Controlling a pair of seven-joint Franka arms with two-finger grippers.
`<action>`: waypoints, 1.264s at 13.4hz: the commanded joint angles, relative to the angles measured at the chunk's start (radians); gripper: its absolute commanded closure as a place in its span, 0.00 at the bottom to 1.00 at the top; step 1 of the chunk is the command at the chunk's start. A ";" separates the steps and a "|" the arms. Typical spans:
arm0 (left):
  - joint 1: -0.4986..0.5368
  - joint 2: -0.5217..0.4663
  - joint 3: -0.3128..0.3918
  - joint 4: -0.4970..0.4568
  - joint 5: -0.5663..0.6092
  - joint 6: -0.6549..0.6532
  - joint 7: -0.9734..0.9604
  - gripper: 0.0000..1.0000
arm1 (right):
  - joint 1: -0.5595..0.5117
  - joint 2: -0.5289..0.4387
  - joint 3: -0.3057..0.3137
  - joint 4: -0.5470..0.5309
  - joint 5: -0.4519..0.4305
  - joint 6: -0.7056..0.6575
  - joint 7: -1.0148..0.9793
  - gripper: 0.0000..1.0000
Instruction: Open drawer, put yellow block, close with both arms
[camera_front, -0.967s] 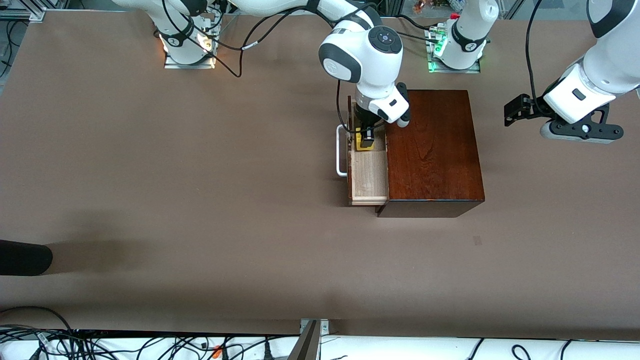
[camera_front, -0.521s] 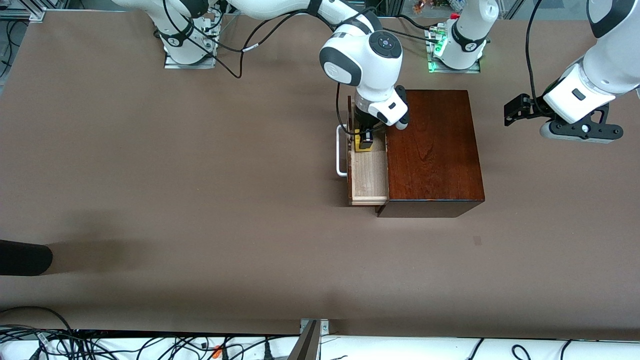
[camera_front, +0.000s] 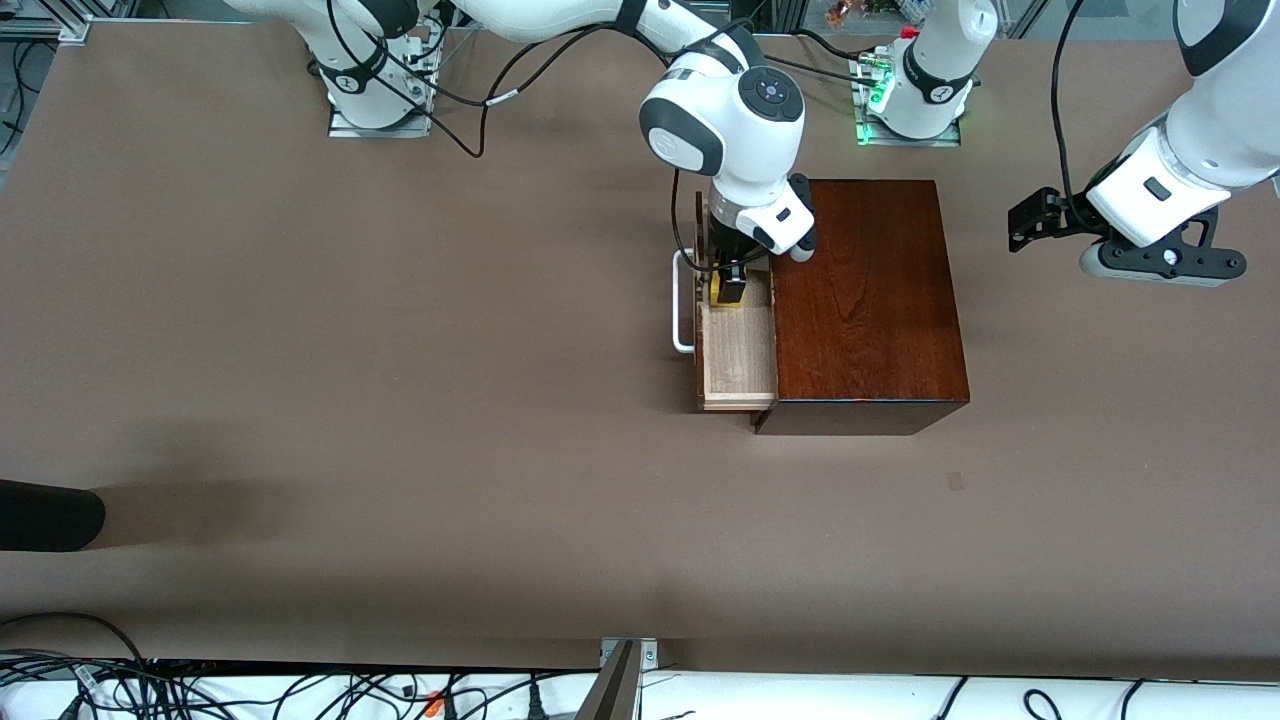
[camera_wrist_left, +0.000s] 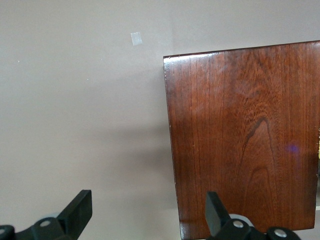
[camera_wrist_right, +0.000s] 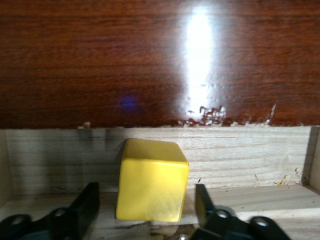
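Observation:
The drawer (camera_front: 738, 352) is pulled out of the dark mahogany box (camera_front: 865, 300), its white handle (camera_front: 683, 302) toward the right arm's end. The yellow block (camera_front: 717, 298) rests on the drawer's pale wood floor at the end nearer the robots' bases. My right gripper (camera_front: 730, 286) reaches down into the drawer. In the right wrist view the block (camera_wrist_right: 152, 181) stands between its open fingers (camera_wrist_right: 86, 206), with a gap on each side. My left gripper (camera_front: 1030, 225) hangs open and empty above the table beside the box, toward the left arm's end. The left wrist view shows its fingers (camera_wrist_left: 80, 210) wide apart over the box's edge (camera_wrist_left: 240, 135).
The box's glossy top shows just above the drawer's inner board in the right wrist view. A dark object (camera_front: 45, 515) lies at the table's edge toward the right arm's end. Cables run along the table's near edge (camera_front: 300, 690).
My right hand has opened wider. The left arm has not moved.

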 joint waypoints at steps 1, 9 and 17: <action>0.000 0.005 0.004 0.020 -0.016 -0.022 0.004 0.00 | 0.002 -0.027 0.000 0.015 -0.008 -0.021 0.042 0.00; -0.001 0.005 0.003 0.020 -0.016 -0.022 0.004 0.00 | -0.251 -0.411 -0.009 -0.083 0.123 -0.202 0.053 0.00; -0.001 0.004 0.003 0.020 -0.016 -0.023 0.004 0.00 | -0.628 -0.803 -0.136 -0.582 0.378 -0.170 0.078 0.00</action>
